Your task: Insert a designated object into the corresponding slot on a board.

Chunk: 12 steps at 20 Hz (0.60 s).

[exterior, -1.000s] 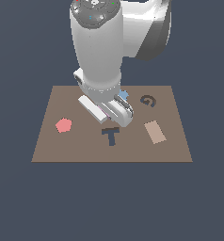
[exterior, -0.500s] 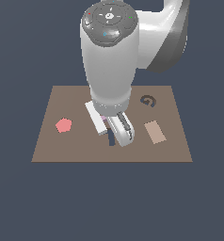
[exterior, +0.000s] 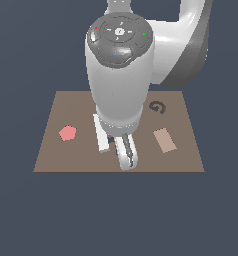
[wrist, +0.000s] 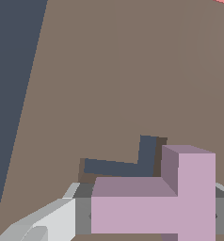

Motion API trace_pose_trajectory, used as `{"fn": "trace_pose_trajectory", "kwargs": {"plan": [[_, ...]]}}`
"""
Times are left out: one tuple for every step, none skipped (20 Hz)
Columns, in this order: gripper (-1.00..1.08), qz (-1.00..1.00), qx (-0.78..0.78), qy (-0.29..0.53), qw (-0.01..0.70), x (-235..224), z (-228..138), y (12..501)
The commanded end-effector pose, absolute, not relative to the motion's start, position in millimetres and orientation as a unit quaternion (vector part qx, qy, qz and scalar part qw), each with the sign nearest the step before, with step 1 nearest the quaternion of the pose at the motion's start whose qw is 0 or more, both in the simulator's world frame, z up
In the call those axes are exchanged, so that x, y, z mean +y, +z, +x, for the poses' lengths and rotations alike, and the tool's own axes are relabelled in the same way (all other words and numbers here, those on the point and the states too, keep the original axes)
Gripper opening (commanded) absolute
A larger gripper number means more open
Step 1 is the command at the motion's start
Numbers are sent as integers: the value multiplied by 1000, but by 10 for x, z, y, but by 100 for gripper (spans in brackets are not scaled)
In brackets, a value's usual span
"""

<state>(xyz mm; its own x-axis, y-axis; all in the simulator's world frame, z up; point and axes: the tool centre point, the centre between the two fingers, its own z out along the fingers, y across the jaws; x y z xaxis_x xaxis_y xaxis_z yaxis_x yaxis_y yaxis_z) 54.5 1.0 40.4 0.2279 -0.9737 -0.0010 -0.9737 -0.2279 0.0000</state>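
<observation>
The lilac T-shaped flat block [wrist: 154,207] is pinched between the pale grey fingers [wrist: 48,221] of the claw [wrist: 151,216], held just above the dark navy T-shaped slot [wrist: 132,162] in the flat brown board [exterior: 56,145]. A red pentagon [exterior: 67,133], tan rectangle [exterior: 164,140] and dark spiral mark [exterior: 157,107] lie apart.

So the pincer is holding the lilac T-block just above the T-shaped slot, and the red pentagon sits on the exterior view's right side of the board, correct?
Not quite: the red pentagon sits on the exterior view's left side of the board. The wrist view shows the pincer holding the lilac T-block above the T-shaped slot.
</observation>
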Motion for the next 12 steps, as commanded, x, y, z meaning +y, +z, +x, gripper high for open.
{"fn": "trace_pose_trajectory", "kwargs": {"plan": [[-100,-771,637,0,0,6,601,407],[-100,-767,641,0,0,4,618,407],[-100,-764,646,0,0,2,634,407],[-100,-761,649,0,0,0,647,408],[-100,-758,652,0,0,-2,658,408],[-100,-756,655,0,0,-4,668,408],[-100,-754,657,0,0,-7,676,408],[-100,-753,658,0,0,-9,682,408],[-100,-752,660,0,0,-10,686,408],[-100,-751,660,0,0,-11,689,408],[-100,-751,660,0,0,-13,689,408],[-100,-752,659,1,0,-10,683,406]]}}
